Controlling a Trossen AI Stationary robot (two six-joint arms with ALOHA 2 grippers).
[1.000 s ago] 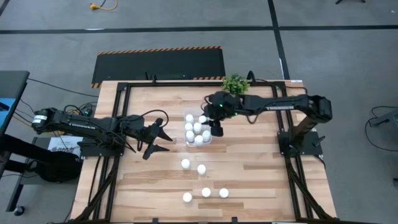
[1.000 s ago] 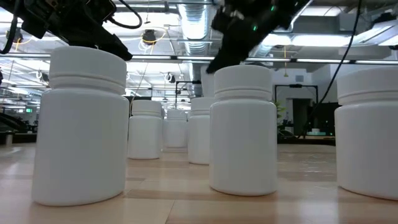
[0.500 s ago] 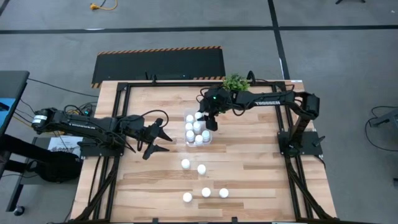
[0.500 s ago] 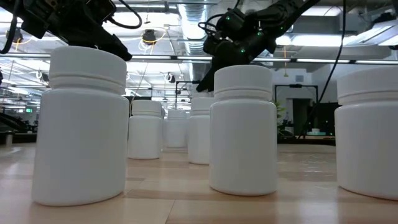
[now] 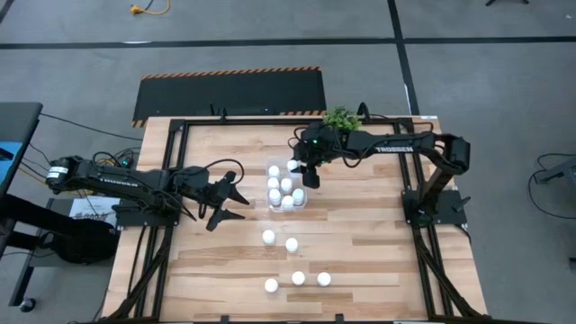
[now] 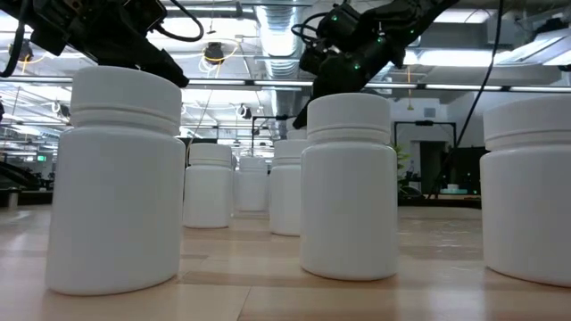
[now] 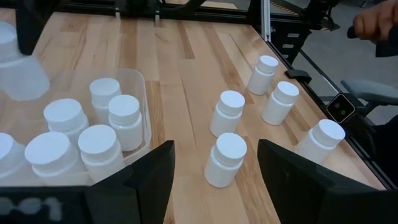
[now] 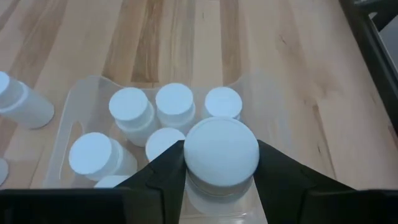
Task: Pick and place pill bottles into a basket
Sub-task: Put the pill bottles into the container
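The clear basket [image 5: 305, 202] stands mid-table with several white pill bottles [image 8: 132, 112] upright inside it. My right gripper [image 5: 303, 173] hovers over the basket's far right corner, shut on one more pill bottle [image 8: 222, 149]. Several loose pill bottles [image 5: 292, 244] stand upright on the wood nearer the front edge; the left wrist view shows them too [image 7: 227, 112]. My left gripper [image 5: 232, 199] waits open to the left of the basket, holding nothing. My right gripper pinches the pill bottle's body just under the cap [image 8: 194, 180] between its two fingers [image 8: 163, 171], one on each side. The fingers slant down from the table's far right. The bottle is upright and lifted clear, above the bottles in the basket.
A small green plant [image 5: 340, 119] stands at the far edge behind the right arm. Black frame rails [image 5: 180, 126] border the table. A person's hand [image 7: 373, 22] shows beyond the table's edge. Bare wood lies between the basket and the loose bottles.
My right gripper has carried its bottle from the basket's right side toward the far edge and a little left, sinking slightly, and now hangs over the basket's far right corner. The bottle has stayed upright between the fingers.
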